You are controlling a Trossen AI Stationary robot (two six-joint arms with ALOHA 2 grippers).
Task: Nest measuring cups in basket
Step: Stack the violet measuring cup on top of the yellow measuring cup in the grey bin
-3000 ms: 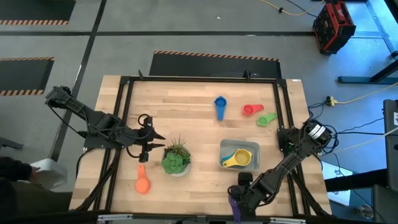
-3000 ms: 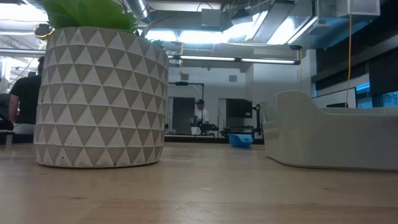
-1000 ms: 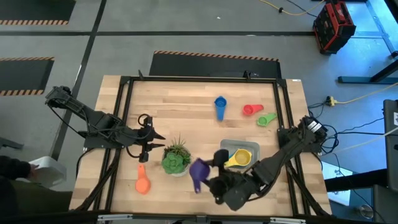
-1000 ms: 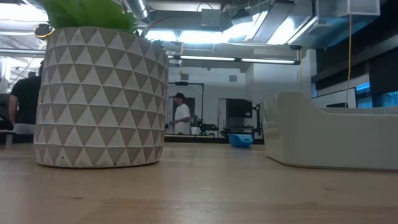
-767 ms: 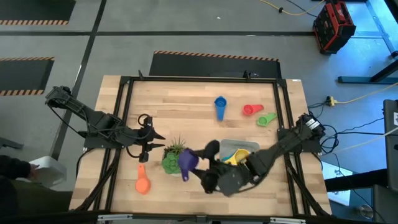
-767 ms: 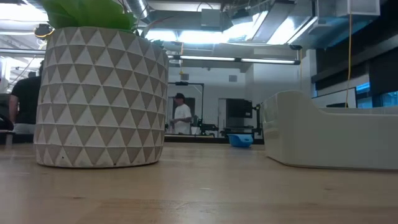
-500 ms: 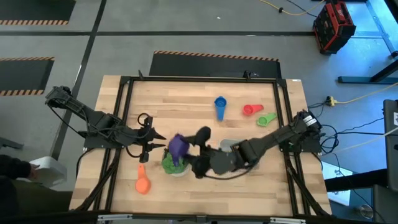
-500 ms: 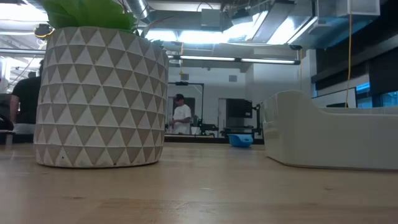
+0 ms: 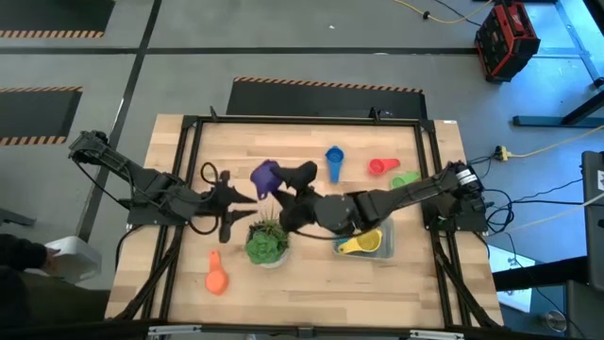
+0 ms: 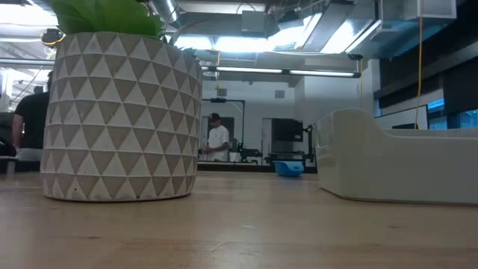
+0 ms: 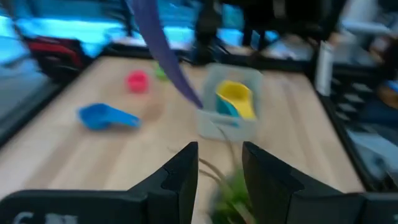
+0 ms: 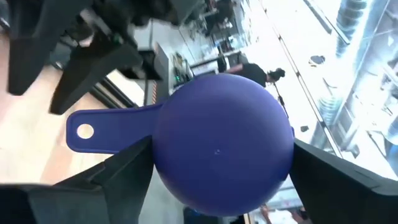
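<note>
My right gripper (image 9: 281, 187) reaches across the table above the green potted plant (image 9: 267, 241) and is shut on the purple measuring cup (image 9: 265, 175). My left gripper (image 9: 240, 202) is open and empty just left of that cup, whose handle (image 11: 165, 51) crosses the left wrist view. The basket (image 9: 382, 247), partly under my right arm, holds a yellow cup (image 9: 362, 244) and a teal cup (image 11: 227, 107). Blue (image 9: 333, 161), red (image 9: 380, 167) and green (image 9: 406, 179) cups lie on the far part of the table. An orange cup (image 9: 216, 274) lies near the front left. My right gripper pinches the purple cup's round bowl (image 12: 217, 149) between its two fingers (image 12: 121, 183), one on each side. The handle (image 12: 106, 130) sticks out sideways toward my left gripper. The cup is lifted clear of the table, beyond the plant.
The plant's white patterned pot (image 10: 119, 116) stands close under both grippers. The basket also shows in the low view (image 10: 396, 161). A dark frame (image 9: 189, 151) runs round the wooden table. People stand in the room beyond the table.
My right gripper has carried the purple cup from near the table's front edge beside the basket up and over the plant, toward the far left, to just beside my left gripper. My left gripper has shifted slightly toward the cup.
</note>
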